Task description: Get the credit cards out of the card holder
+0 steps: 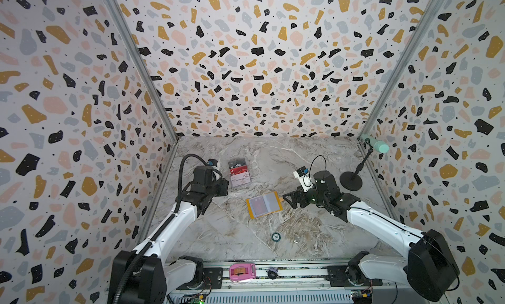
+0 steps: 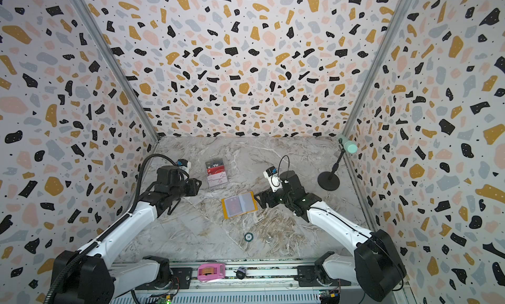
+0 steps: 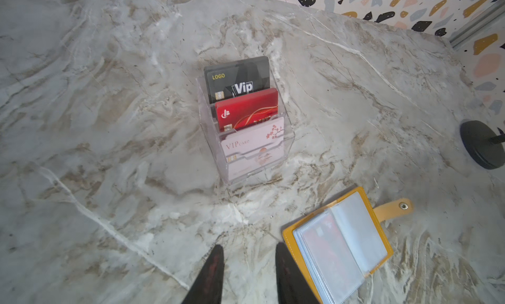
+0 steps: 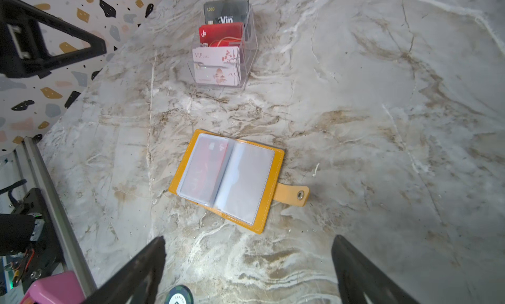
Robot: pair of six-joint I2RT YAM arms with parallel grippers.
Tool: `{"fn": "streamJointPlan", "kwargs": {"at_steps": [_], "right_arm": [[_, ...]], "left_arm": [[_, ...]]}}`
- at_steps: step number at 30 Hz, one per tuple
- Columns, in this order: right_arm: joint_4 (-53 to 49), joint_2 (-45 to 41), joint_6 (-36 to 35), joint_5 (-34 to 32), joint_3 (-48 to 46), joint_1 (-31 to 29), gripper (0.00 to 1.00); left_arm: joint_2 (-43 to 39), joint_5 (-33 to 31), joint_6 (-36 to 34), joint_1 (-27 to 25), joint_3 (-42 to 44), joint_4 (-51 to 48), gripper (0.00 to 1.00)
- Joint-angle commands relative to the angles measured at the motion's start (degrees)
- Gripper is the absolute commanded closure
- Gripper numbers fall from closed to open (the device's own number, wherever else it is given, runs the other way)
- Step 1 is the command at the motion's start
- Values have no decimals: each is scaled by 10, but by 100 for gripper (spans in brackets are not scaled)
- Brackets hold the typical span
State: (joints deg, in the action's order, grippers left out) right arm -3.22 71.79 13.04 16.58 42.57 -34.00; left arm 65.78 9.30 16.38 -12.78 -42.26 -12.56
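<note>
The mustard-yellow card holder (image 1: 264,204) lies open and flat mid-table, snap tab (image 4: 296,196) pointing right. A red credit card (image 4: 211,163) shows through the clear sleeve on its left page. Behind it a clear acrylic stand (image 3: 287,149) holds a black "Vip" card (image 3: 237,78), a red card (image 3: 246,111) and a pale "VIP" card (image 3: 254,146), all upright. My left gripper (image 3: 249,249) hovers to the left of the stand, its jaws narrowly open and empty. My right gripper (image 4: 247,242) stands wide open and empty, just right of the holder (image 2: 240,204).
A green poker chip (image 1: 276,236) and a small clear ring (image 1: 296,238) lie nearer the front. A microphone stand's black base (image 1: 351,181) sits at the right wall. A pink tape dispenser (image 1: 242,272) rests on the front rail. Patterned walls close three sides.
</note>
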Motion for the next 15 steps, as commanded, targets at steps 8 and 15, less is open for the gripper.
{"fn": "streamJointPlan", "kwargs": {"at_steps": [8, 15], "right_arm": [[-12, 82, -14, -49, 50, -48, 9], [2, 140, -19, -66, 84, -72, 12]], "left_arm": [[21, -9, 30, -94, 22, -1, 80], [58, -18, 60, -137, 53, 61, 94]]}}
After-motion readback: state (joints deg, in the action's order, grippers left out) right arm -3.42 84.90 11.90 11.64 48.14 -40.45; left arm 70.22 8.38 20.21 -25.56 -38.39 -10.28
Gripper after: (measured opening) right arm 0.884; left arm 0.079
